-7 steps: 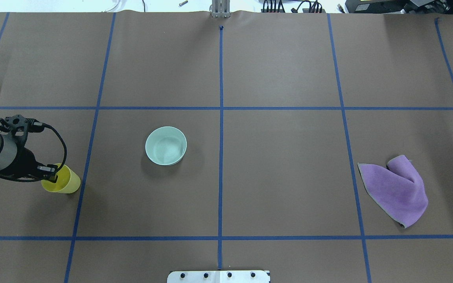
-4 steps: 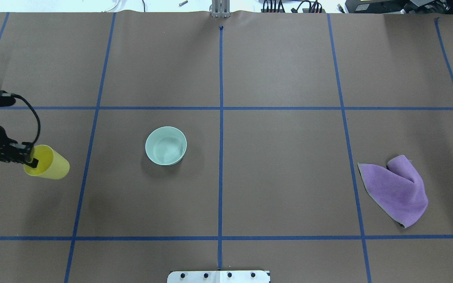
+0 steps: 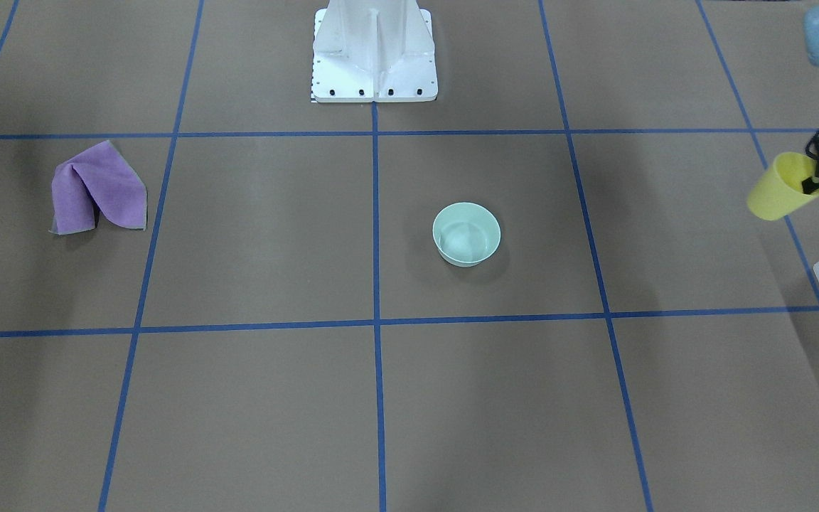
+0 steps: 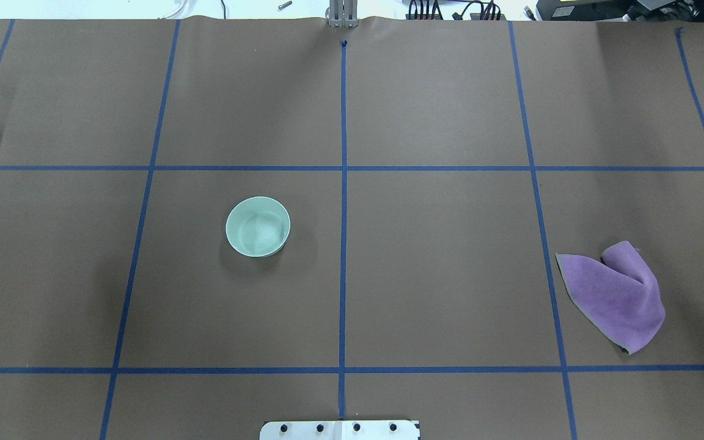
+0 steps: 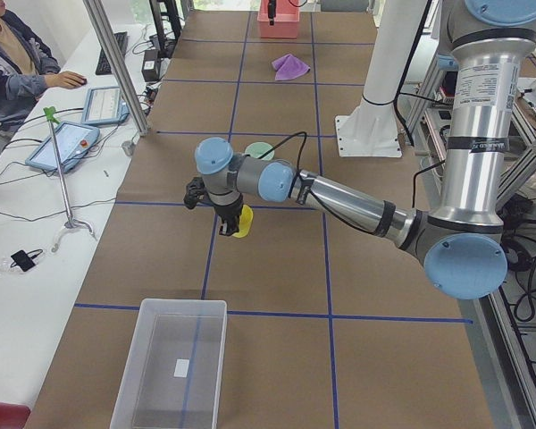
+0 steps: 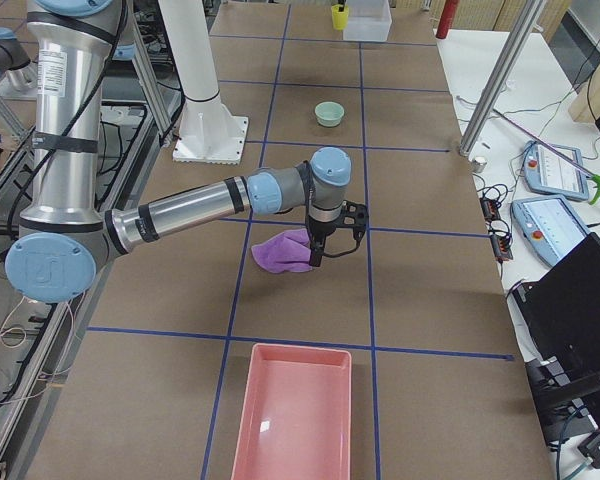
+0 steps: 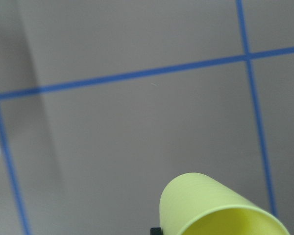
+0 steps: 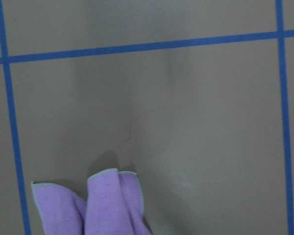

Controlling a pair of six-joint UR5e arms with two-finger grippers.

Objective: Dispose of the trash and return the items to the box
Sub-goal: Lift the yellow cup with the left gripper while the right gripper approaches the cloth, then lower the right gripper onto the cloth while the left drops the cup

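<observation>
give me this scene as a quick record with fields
left hand: shut on cup rim
cup: yellow, lifted, tilted, not yet over box
box: translucent, at robot's far left end
bowl: mint, upright, untouched, robot's left half
cloth: purple, crumpled, robot's right half
right hand: by cloth, open or shut unclear

A robotics lab: brown-papered table point(image 5: 277, 268) under a blue tape grid point(image 4: 343, 168), an operator point(image 5: 4, 58) with teach pendants point(image 5: 61, 147) beside it.

no text, label or number is legible anywhere.
</observation>
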